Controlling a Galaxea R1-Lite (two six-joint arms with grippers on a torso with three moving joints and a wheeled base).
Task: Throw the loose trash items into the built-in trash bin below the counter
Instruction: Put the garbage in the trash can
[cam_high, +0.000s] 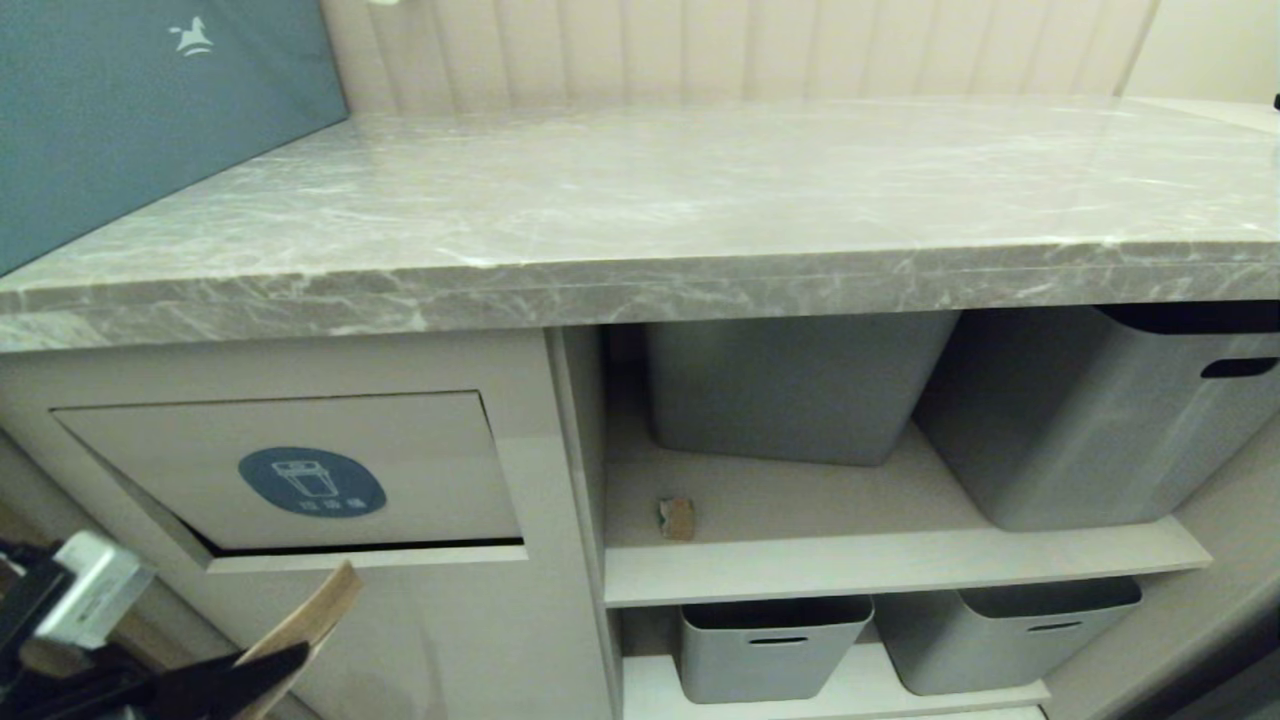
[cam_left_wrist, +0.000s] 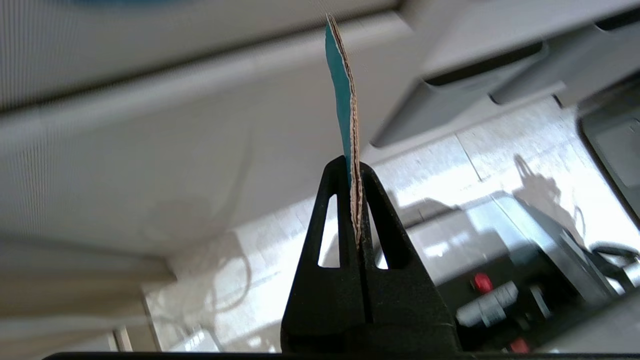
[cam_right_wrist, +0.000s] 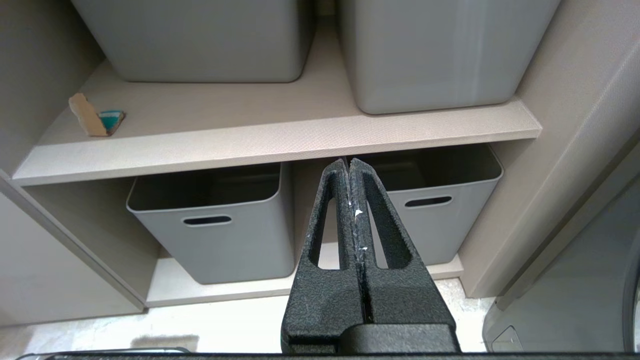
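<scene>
Blue trash-can sticker (cam_high: 311, 481), writing unreadable

Grey worktop (cam_high: 700, 200), white-veined. Beige bin flap (cam_high: 300, 470) with blue oval sticker (cam_high: 311, 481), white icon. Brown cardboard scrap (cam_left_wrist: 350, 125), teal-taped. Grey tubs (cam_right_wrist: 220, 225). Black gripper (cam_left_wrist: 356, 200).

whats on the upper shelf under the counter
Two grey tubs and one cardboard scrap near the shelf's left front. The tubs' insides are hidden under the counter.
</scene>
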